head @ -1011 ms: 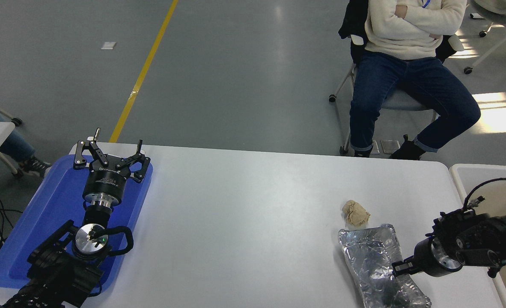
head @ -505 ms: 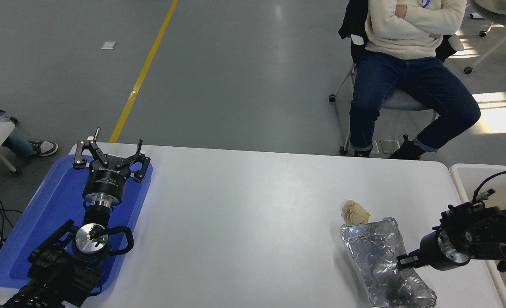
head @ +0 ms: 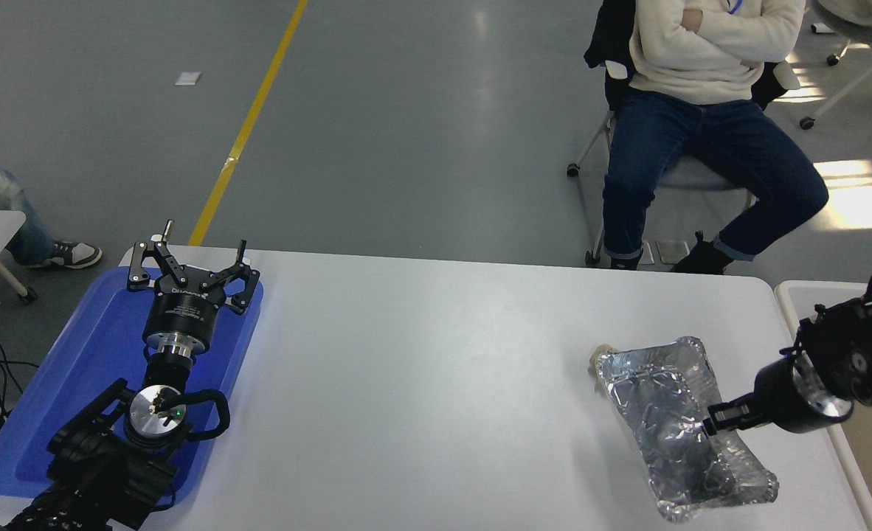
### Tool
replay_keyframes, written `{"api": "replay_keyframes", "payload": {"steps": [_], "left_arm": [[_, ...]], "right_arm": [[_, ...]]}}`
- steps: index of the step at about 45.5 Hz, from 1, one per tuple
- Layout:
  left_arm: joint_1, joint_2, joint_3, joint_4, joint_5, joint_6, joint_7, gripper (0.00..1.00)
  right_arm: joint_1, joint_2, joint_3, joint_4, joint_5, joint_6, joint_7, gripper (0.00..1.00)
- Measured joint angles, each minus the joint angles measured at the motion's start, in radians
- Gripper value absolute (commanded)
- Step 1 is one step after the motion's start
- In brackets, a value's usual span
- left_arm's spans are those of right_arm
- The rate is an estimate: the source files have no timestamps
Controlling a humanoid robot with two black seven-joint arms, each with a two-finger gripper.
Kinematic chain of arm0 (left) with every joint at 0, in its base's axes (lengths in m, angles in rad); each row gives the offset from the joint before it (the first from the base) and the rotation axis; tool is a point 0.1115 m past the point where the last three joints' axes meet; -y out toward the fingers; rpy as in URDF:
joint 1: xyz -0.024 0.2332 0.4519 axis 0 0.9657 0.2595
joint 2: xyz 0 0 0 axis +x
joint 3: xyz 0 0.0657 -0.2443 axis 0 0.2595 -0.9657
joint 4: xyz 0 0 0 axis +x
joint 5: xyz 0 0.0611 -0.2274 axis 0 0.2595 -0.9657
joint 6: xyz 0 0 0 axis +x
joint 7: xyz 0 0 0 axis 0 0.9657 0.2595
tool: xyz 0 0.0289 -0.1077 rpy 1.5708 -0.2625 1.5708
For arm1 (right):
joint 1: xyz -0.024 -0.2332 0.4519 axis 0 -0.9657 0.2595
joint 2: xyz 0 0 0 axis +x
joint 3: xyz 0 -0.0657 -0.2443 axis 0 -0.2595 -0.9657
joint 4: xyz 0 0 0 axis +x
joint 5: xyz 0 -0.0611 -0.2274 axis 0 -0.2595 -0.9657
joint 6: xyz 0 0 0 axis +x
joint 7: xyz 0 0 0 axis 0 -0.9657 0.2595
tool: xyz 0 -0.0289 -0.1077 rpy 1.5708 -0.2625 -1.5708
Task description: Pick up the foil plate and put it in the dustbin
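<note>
So we've got the right gripper [head: 710, 428] coming in from the right edge, and it's clamped onto the rim of the foil plate [head: 672, 413] about halfway down its right-hand long side. We can only see one dark fingertip poking over the foil; the rest is tucked behind the wall of the plate, but the grip is clearly on it. The plate looks lifted off the white table [head: 421, 369] and tilted, far end up near the table's right side, near end hanging down toward the bottom of the picture. All wrinkly and dented, shiny silver.

Just at the plate's far left corner we spot a sliver of the tan paper ball [head: 597, 355], mostly hidden behind the foil.

The dustbin [head: 790, 295] sits right beside the table's right edge, white rim showing, with the right arm's body hanging over it. The plate is near it but not above it.

Over on the left, the left gripper [head: 189, 259] is parked above the blue tray [head: 74, 369], fingers spread wide with nothing between them.

At the far side a person sits in a chair [head: 683, 173], arms crossed, cream sweater and jeans. Another person's shoe and leg [head: 15, 228] show at the left edge.
</note>
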Motion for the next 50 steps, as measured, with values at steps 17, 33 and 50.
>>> {"api": "replay_keyframes", "payload": {"steps": [17,33,50], "left_arm": [[0.0,0.0,0.0,0.0,0.0,0.0,0.0,1.0],[0.0,0.0,-0.001,0.0,0.0,0.0,0.0,1.0],[0.001,0.0,-0.001,0.0,0.0,0.001,0.0,1.0]], "right_arm": [[0.365,0.004,-0.121,0.175,0.009,0.107,0.002,0.0],[0.586,0.031,-0.174,0.267,0.015,0.182,0.002,0.0],[0.687,0.044,-0.215,0.312,0.017,0.221,0.002,0.0]]}}
